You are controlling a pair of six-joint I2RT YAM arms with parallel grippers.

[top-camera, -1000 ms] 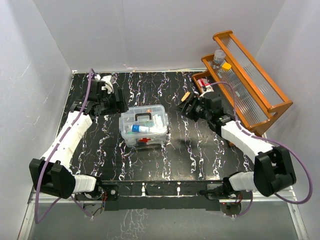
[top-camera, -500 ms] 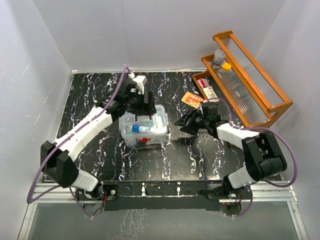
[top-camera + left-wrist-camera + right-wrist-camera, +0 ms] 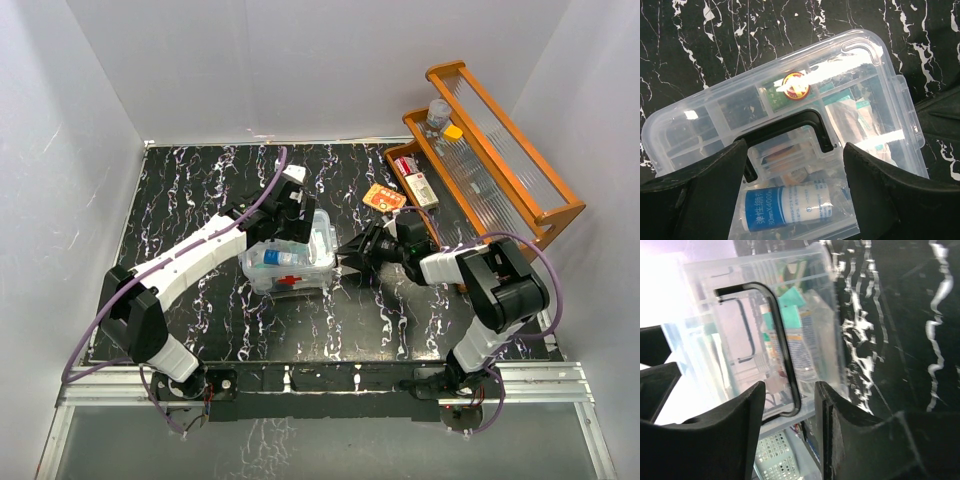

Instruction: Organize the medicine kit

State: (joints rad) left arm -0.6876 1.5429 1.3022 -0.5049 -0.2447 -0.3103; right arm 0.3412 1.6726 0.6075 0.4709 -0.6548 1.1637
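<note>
And there was the medicine kit (image 3: 290, 255), sitting near the middle of the black marbled surface (image 3: 200, 190), its clear lid (image 3: 875, 100) on and its red cross (image 3: 288, 281) facing 6 o'clock. The left fingers (image 3: 795, 150) hovered right above it, spread wide, one on each side of the black handle (image 3: 790, 124), gripping nothing. At the kit's 3 o'clock side the right fingers (image 3: 790, 390) sat just beside the wall, parted by a narrow gap. Nothing was visibly pinched, and whether they touched the plastic I could not tell.

Off at 2 o'clock stood the wooden rack (image 3: 500, 160), and an orange packet (image 3: 383, 197) lay on the surface at the kit's 1 o'clock.

This looked like the lid-opening step, barely begun. To do it well, the left fingers wanted to drop straight down, centred on the handle's bar, and close squarely so it could not twist out. The right fingers needed to brace the wall low, because a light box like that would likely slide or lift whole. Any catch probably needed freeing first. Then a slow, level pull would do it.
</note>
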